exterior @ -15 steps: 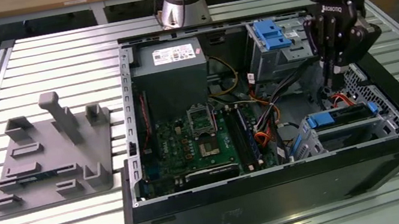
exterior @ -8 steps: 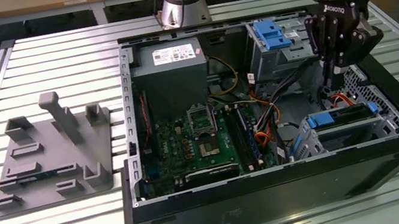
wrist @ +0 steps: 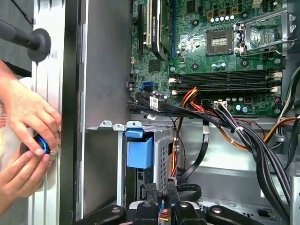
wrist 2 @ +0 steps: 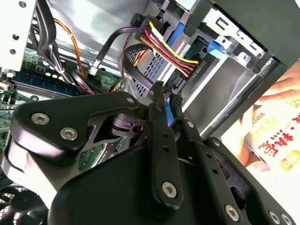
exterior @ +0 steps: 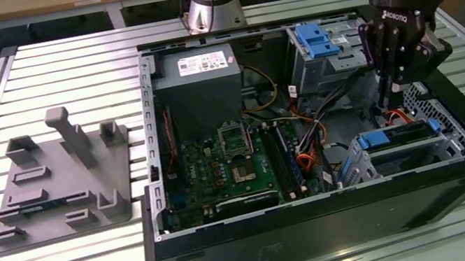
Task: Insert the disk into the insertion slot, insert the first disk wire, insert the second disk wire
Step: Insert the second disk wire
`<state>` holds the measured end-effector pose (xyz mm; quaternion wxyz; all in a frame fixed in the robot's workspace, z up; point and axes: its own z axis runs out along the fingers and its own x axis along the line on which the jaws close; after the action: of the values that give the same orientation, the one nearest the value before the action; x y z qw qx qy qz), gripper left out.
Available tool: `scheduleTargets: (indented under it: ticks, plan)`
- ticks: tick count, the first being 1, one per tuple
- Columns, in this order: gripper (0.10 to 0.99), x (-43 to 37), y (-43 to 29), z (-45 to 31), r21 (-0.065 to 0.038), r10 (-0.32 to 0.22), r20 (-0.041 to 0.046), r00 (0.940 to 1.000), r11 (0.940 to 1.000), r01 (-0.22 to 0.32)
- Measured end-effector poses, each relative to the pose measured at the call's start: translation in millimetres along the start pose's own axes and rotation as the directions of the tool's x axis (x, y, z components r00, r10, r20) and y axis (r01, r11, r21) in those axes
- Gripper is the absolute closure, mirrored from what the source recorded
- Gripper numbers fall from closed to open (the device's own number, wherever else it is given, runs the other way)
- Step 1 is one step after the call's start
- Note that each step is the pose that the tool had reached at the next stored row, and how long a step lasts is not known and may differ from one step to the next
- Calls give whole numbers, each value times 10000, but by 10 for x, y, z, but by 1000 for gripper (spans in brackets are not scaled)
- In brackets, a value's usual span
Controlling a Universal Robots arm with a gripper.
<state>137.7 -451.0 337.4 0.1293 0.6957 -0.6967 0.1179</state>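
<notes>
The disk [exterior: 400,134], framed by its blue carrier [wrist: 139,152], lies inside the insertion slot [exterior: 426,153], a low silver cage with a perforated wall [wrist: 161,140] at the case's near right corner in the exterior view. My gripper [exterior: 389,103] hangs just above the disk's rear end. In the second wrist view its fingers [wrist 2: 159,117] are pressed onto a thin blue plug [wrist 2: 170,112] of a disk wire. A bundle of red, yellow and black wires [wrist 2: 171,47] ends in a black plug [wrist 2: 194,70] at the disk's end. The gripper [wrist: 160,190] sits beside the cage.
The open case holds a motherboard [exterior: 229,166], a power supply [exterior: 197,87] and a taller grey bay with a blue latch [exterior: 323,48]. Loose cables [wrist: 243,136] cross the floor beside the cage. A person's hands [wrist: 28,126] rest outside the case wall. A grey fixture [exterior: 61,180] lies on the table.
</notes>
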Motion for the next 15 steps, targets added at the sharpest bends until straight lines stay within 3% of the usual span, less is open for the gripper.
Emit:
scheduleTargets:
  ticks: [3,10,11,12,15]
  plan:
    - [886,45,0,17,0,-1,143,9999,10000,1]
    - [886,87,-65,22,-47,-15,187,9998,10000,16]
    - [886,102,-65,28,-47,-15,234,9997,10000,16]
    - [886,116,-65,33,-47,-17,323,9995,10000,19]
    - [886,148,-66,45,-45,-24,721,9974,10000,27]
